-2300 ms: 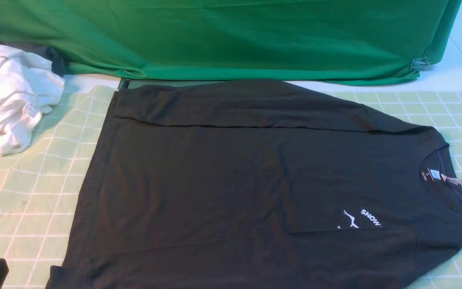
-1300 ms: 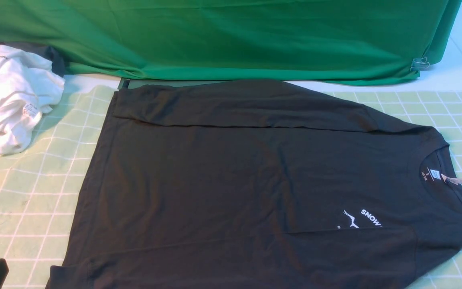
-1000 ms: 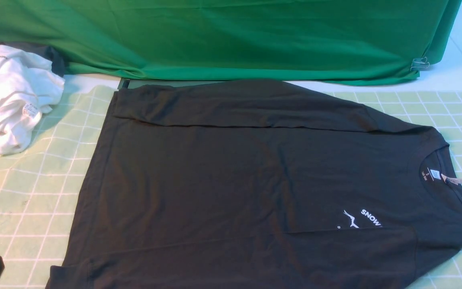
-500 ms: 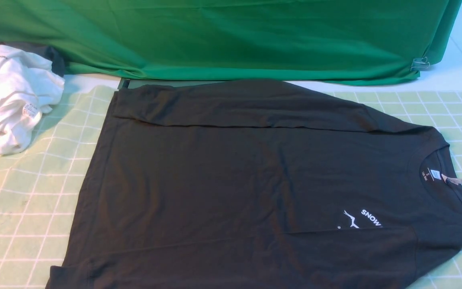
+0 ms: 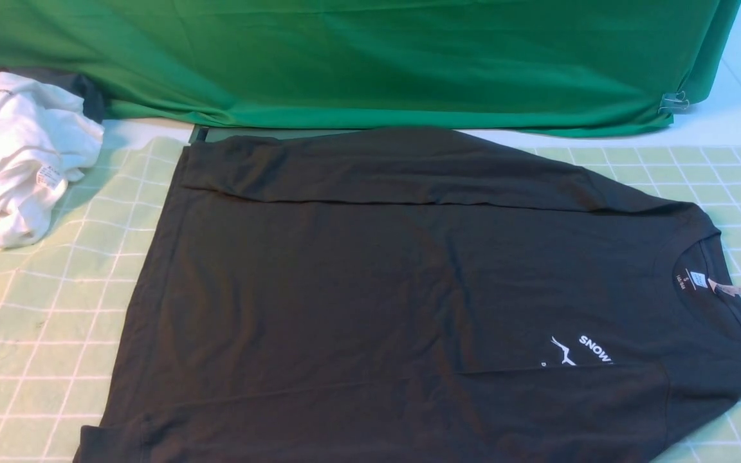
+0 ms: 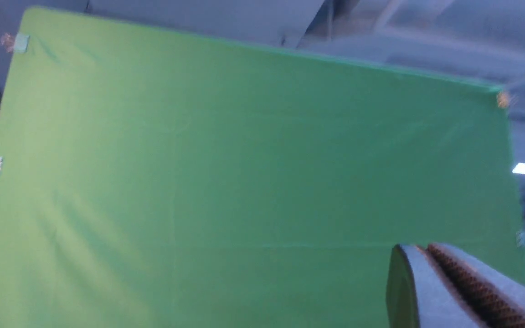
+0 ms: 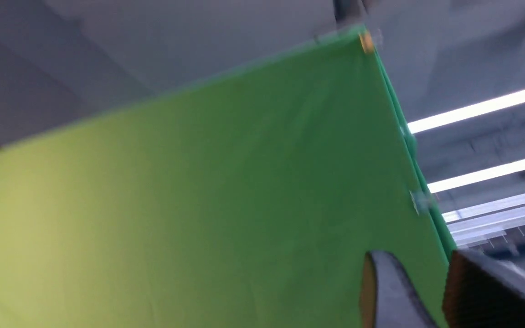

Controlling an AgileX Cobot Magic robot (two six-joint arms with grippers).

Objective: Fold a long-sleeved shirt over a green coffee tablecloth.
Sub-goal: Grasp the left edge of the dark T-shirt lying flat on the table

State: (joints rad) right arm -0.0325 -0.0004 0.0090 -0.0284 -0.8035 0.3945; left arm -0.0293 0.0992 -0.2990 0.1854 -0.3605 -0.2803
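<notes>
The black long-sleeved shirt [image 5: 377,289] lies flat on the green coffee tablecloth [image 5: 42,321], its round neck and white label [image 5: 697,280] to the right. Both sleeves are folded in over the body, and the near one covers part of the white "SNOW" print [image 5: 594,348]. Neither gripper appears in the front view. The left wrist view shows my left gripper [image 6: 422,248] shut and empty, raised in front of the plain green backdrop. In the right wrist view my right gripper [image 7: 419,259] is open, with only backdrop showing between its fingers.
A crumpled white garment with a tag [image 5: 17,154] lies at the far left of the tablecloth. A deep-green backdrop cloth [image 5: 370,58] hangs along the far edge, held by a clip [image 5: 671,101] at its right end.
The dark tip of my left gripper at the front view's lower left corner has drawn back out of the picture. The shirt has not moved.
</notes>
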